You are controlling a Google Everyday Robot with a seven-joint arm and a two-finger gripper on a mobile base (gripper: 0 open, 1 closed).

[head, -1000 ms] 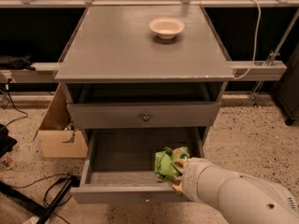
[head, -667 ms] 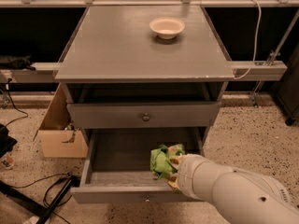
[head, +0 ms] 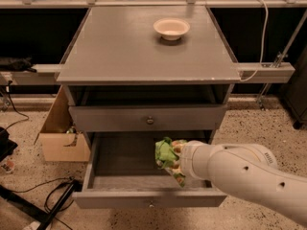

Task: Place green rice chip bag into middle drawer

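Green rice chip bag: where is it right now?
In the camera view, the green rice chip bag is low, right of centre, held by the gripper over the right side of the open middle drawer, below the upper drawer front.

We have one view, set high in front of the table and looking down and forward over its top into the open drawer. Our arm crosses the lower right, with the hand near us over the drawer.

No legible text; gripper fingers clasp green rice chip bag at middle drawer.
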